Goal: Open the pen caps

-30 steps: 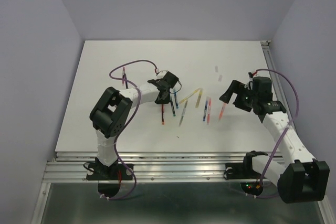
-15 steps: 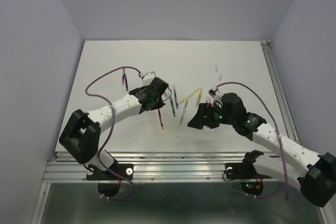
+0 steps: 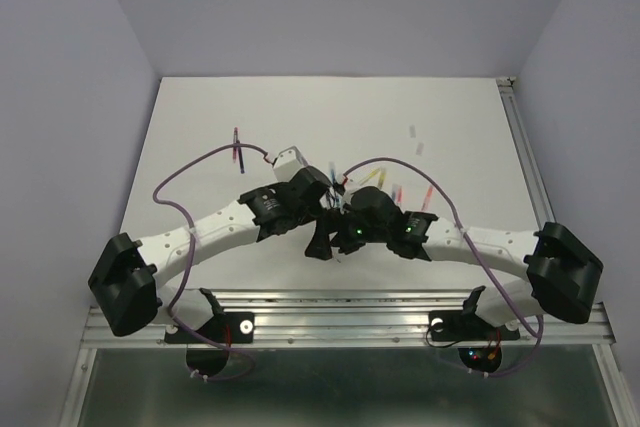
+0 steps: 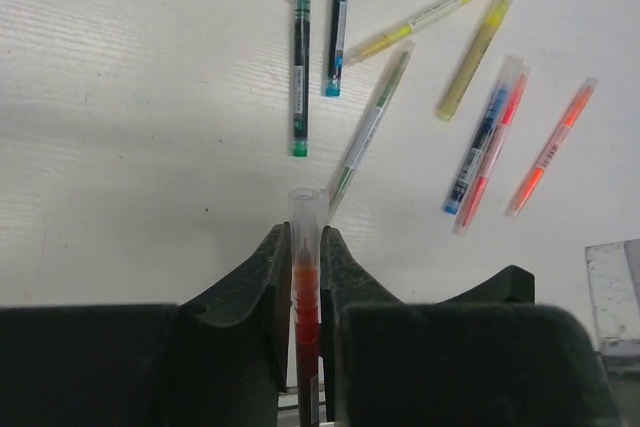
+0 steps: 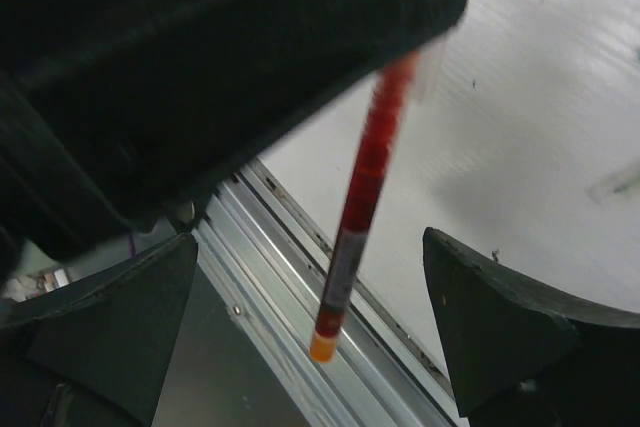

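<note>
Nearest, over the near edge of the surface [image 4: 130, 147] and its metal rail [image 5: 262, 247], the left tool [image 4: 305, 235] is pressed tight on a red pen [image 4: 306, 307], lifted clear of the surface. The pen's clear cap [image 4: 304, 209] is on, poking out just past the fingertips. The right tool [image 5: 310, 242] is spread wide with the pen's red body between its fingers, touching neither, so nothing is pulling on the pen yet. I judge this pen's uncapping to be set up but not begun. In the right wrist view it is the pen's orange-tipped end that hangs between the fingers, and whether the tool is lined up on the cap itself I cannot tell.

Beyond the tools, a loose scatter of pens lies flat: a green pen [image 4: 299, 57] beside a blue-green one [image 4: 338, 22], a pale green pen [image 4: 368, 127], two yellow highlighters [image 4: 478, 47], a blue pen [image 4: 482, 137] touching a red-orange one [image 4: 497, 142], and an orange pen [image 4: 550, 147]. These look to need their caps pulled too, though the caps are too small to read.

Farther back lie two small pale pieces [image 3: 417, 139], possibly caps already off.

No container is in view.
</note>
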### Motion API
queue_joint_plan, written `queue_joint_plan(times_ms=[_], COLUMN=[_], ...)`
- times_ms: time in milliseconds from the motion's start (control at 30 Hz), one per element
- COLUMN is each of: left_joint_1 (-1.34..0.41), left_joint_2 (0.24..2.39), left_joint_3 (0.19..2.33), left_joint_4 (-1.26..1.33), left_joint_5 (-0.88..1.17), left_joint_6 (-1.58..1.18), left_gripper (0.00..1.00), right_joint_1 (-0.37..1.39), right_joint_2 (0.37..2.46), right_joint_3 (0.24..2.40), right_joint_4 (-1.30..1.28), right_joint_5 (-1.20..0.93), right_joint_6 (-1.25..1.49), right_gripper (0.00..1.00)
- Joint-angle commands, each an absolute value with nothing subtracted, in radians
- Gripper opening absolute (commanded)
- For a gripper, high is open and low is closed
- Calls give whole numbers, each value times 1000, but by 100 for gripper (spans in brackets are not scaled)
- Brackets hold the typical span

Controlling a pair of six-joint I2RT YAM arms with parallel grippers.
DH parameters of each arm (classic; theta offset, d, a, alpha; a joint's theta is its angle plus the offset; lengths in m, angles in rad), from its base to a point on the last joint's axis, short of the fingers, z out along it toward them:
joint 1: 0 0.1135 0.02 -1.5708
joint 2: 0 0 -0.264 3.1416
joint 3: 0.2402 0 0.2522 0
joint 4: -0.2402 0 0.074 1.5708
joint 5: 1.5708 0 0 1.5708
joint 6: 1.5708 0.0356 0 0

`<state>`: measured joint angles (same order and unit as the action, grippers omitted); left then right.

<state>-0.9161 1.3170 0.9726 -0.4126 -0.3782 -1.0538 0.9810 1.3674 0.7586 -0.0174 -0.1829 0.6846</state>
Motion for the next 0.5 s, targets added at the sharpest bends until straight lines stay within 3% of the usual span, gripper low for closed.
queue_joint_plan(times_ms=[0, 67, 167, 233, 267, 333, 467], left_joint_1=[-940, -942, -943, -942, -942, -942, -920], left_joint_2=[1272, 1264, 1253, 1243, 1239, 1235, 1247], left_joint_3=[953, 948, 942, 942, 945, 959, 1006], left_joint_4=[-440, -437, -437, -439, -439, -434, -434], left_joint_5=[-434, -434, -446, -462, -481, -508, -586], left_joint_6=[-1114, -1118, -1129, -1137, -1141, -1138, -1109], left_gripper=[0, 0, 0, 0, 0, 0, 0], right_joint_1=[999, 1002, 1011, 1019, 1023, 1045, 1107], right_joint_2=[1396, 1408, 1422, 1425, 1424, 1416, 1376], right_joint_3=[833, 836, 831, 828, 827, 818, 767], right_joint_4=[126, 136, 144, 140, 135, 120, 114], right_joint_5=[-107, -107, -103, -110, -112, -112, -143], right_joint_6=[724, 733, 761, 779, 785, 793, 813], right_gripper=[95, 89, 53, 39, 22, 3, 1])
